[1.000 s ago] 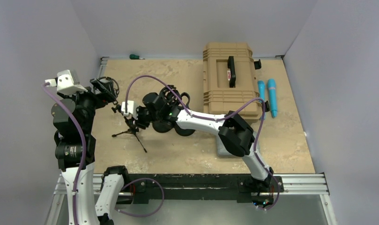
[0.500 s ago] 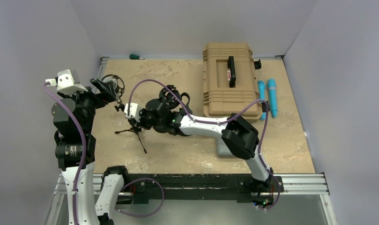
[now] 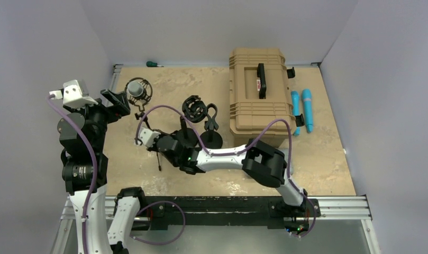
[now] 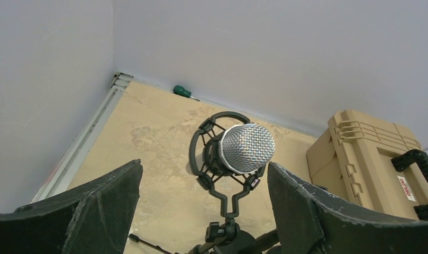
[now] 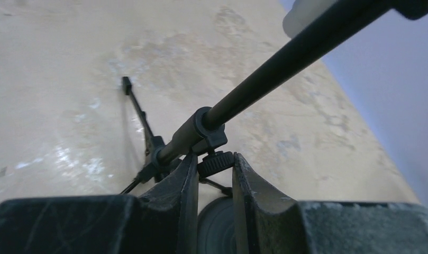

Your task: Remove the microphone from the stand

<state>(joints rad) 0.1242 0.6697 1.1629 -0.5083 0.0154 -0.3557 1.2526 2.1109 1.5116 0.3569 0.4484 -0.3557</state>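
pinching the stand (image 5: 264, 69) at its knob, right pincer (image 5: 214, 163) nearly closed, left pincer (image 4: 203, 168) wide open, empty, microphone (image 4: 247, 148) just ahead

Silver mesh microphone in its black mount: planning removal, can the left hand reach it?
Probably yes: the open left hand faces the silver mesh microphone, nothing between; the right hand grips the black tripod stand.

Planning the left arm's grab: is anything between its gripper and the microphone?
Nothing visible does. The microphone faces the left gripper, ringed only by its shock mount; the right gripper clamps the stand lower down.
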